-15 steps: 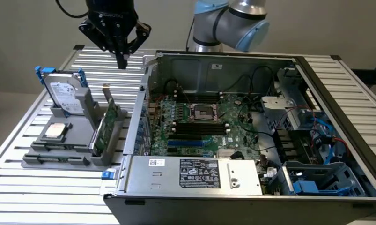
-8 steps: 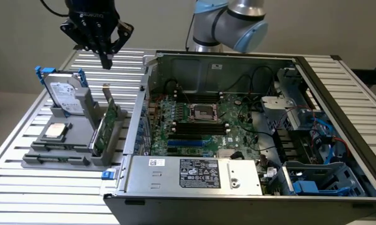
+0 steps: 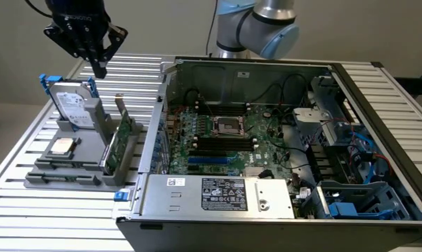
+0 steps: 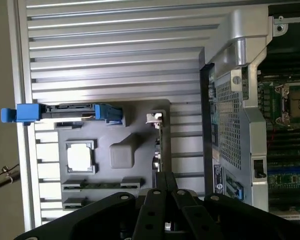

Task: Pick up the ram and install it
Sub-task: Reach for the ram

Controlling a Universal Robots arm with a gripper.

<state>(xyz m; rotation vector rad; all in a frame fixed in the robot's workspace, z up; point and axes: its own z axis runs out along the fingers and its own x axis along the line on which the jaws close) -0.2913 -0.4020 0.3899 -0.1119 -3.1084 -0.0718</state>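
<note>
My gripper hangs shut and empty high above the back of a grey parts holder on the exterior view's left. In the wrist view its closed fingertips point down over the holder. The ram lies flat as a long, narrow, dark green stick in a slot at the holder's front edge, well below and in front of the gripper. The wrist view shows the ram between grey clips. The open computer case holds the motherboard, with black memory slots near its processor socket.
The holder also carries a silver hard drive with blue rails, a processor chip and an upright green card with a metal bracket. The case wall stands beside the holder. The power supply fills the case front. Everything rests on a slatted metal table.
</note>
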